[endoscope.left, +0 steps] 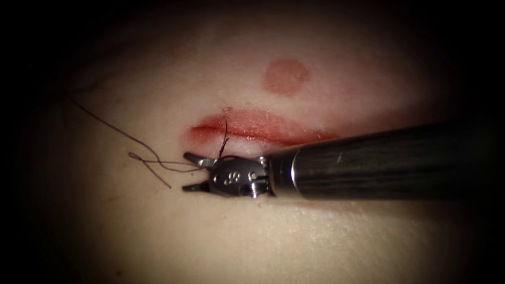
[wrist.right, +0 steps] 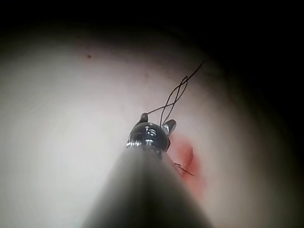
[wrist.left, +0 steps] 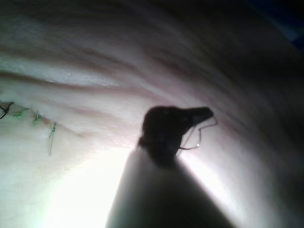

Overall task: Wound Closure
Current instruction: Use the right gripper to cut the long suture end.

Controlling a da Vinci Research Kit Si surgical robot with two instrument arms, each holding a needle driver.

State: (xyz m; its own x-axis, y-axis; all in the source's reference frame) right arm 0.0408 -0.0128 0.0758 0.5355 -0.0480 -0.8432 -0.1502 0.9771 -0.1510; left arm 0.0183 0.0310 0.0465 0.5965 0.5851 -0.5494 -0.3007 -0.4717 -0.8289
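Note:
The tissue (endoscope.left: 158, 231) has a red cut (endoscope.left: 252, 126) running across it. My right tool (endoscope.left: 190, 172) lies just below the cut's left end, jaws open and holding nothing. Dark thread (endoscope.left: 121, 134) comes in from the upper left and loops across the tissue up to the open jaws. A short thread end (endoscope.left: 225, 135) stands up out of the cut's lower lip. The right wrist view has the same open tool (wrist.right: 156, 121), the thread loop (wrist.right: 175, 95) and the cut (wrist.right: 186, 159). My left tool (wrist.left: 206, 114) is a dark shape, jaws shut, with thread (wrist.left: 198, 137) hanging from its tip.
A round reddish mark (endoscope.left: 285, 76) sits above the cut. Red fluid (endoscope.left: 242, 122) stains the cut's lips. The right tool's dark shaft (endoscope.left: 379, 160) crosses the cut's right part. Older stitches with cut thread ends (wrist.left: 50, 137) lie in the tissue in the left wrist view.

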